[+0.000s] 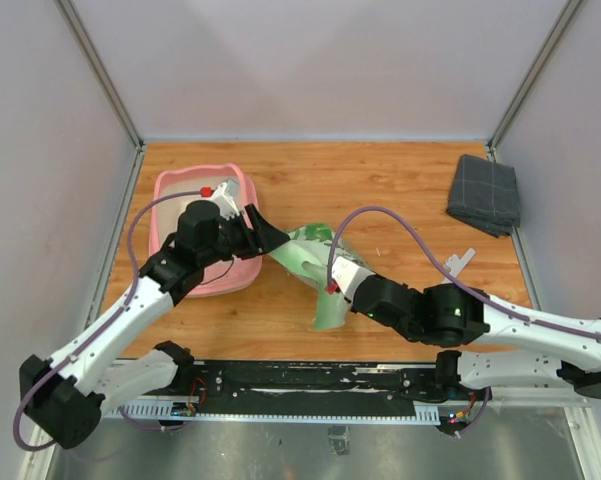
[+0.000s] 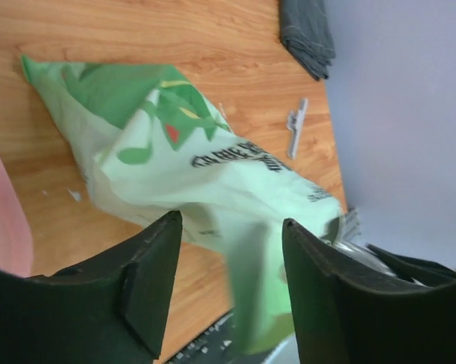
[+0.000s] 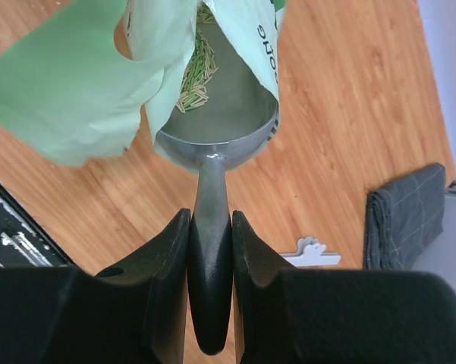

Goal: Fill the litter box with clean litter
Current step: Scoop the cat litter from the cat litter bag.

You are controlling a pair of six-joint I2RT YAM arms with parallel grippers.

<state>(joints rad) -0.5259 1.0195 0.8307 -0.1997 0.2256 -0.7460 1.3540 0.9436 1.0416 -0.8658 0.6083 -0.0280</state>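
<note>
Wood surface, grey walls. Right hand (image 3: 210,227) clamped on metal scoop (image 3: 220,129) handle, bowl inside mouth of printed green litter bag (image 3: 61,83) to load clean litter (image 3: 193,83); few granules on it. Left hand (image 2: 229,224) jaws apart at bag's other end, prob to steady it; contact unclear. Pink litter box (image 1: 185,176) at left, partly under left arm, near bag = short carry.

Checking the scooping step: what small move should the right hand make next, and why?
Probably push the scoop deeper into the bag: the right hand grips its handle, and the bowl sits in the bag's mouth holding only a few litter granules.
</note>
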